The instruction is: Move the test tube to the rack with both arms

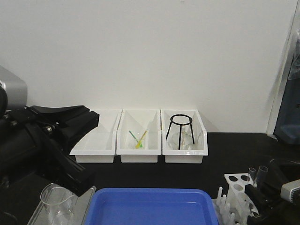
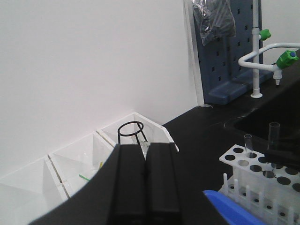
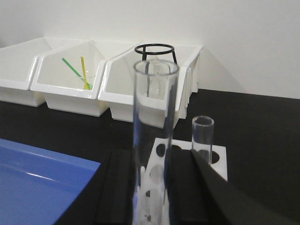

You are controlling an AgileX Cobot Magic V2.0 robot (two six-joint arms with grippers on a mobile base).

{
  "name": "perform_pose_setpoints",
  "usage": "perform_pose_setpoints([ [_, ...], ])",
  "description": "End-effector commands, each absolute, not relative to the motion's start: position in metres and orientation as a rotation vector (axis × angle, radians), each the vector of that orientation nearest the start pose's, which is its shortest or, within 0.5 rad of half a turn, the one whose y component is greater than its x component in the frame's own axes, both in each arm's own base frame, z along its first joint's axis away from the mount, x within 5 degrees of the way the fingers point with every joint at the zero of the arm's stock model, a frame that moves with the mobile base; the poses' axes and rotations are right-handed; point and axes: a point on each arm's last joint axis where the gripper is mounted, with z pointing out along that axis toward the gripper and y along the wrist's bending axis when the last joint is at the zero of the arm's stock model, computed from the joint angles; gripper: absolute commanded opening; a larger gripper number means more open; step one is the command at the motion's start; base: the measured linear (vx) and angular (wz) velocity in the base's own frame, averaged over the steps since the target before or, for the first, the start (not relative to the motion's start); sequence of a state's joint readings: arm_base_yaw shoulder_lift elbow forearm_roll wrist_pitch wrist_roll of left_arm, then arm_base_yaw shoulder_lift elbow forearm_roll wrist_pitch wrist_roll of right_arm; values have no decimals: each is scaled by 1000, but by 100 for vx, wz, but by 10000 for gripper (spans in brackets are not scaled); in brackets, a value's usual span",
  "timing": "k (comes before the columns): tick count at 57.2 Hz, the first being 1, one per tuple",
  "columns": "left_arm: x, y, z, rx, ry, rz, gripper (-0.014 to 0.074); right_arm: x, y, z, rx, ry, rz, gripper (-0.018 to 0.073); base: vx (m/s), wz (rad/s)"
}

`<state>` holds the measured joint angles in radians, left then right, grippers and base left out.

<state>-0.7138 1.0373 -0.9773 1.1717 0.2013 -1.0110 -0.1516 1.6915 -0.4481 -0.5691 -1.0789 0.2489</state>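
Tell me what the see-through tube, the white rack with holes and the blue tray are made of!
The test tube looks like clear glass: the white bin behind shows through it and its rim shines. The rack seems smooth white plastic, with moulded round holes. The tray looks like glossy blue plastic; light glints on it.

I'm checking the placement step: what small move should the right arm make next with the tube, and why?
Probably ease the right gripper straight down. It is shut on the test tube, which stands upright at the rack beside another tube already seated; its bottom is out of view, so seating isn't confirmed.
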Motion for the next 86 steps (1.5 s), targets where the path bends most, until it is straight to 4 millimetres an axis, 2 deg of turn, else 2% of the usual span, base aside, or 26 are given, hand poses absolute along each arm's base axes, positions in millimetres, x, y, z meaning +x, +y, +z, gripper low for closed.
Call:
perform_pose_setpoints([
  [1, 179, -135, 426, 542, 1476, -310, -8, 281, 0, 181, -278, 1573, 271, -6, 0, 0],
  [10, 179, -135, 426, 542, 1476, -311, -8, 283, 0, 173, -293, 1589, 260, 5, 0, 0],
  [16, 179, -135, 426, 541, 1476, -312, -8, 283, 0, 173, -311, 1585, 242, 48, 0, 0],
  [23, 179, -135, 426, 541, 1476, -312, -8, 283, 0, 174, -312, 1565, 248, 147, 0, 0],
  [36, 179, -135, 426, 541, 1476, -312, -8, 282, 1, 178, -310, 1526, 259, 403, 0, 0],
  [41, 179, -135, 425, 539, 1479, -309, -8, 282, 2, 180, -307, 1505, 266, 462, 0, 0],
  [46, 179, -134, 425, 536, 1481, -305, -8, 281, 2, 186, -304, 1491, 267, 480, 0, 0],
  [52, 179, -134, 425, 532, 1486, -300, -8, 276, 2, 203, -308, 1437, 256, 478, 0, 0],
  [59, 180, -133, 424, 516, 1501, -291, -8, 265, 3, 234, -303, 1370, 238, 476, 0, 0],
  [68, 182, -128, 420, 439, 1572, -297, -8, 237, 2, 278, -241, 1370, 210, 428, 0, 0],
  [76, 184, -125, 408, 423, 1661, -260, -8, 198, 1, 308, -202, 1443, 114, 281, 0, 0],
  [85, 181, -130, 376, 552, 1770, -251, -8, 150, 1, 321, -205, 1499, -26, -15, 0, 0],
  [86, 180, -131, 371, 571, 1784, -253, -8, 144, 2, 320, -211, 1501, -37, -15, 0, 0],
])
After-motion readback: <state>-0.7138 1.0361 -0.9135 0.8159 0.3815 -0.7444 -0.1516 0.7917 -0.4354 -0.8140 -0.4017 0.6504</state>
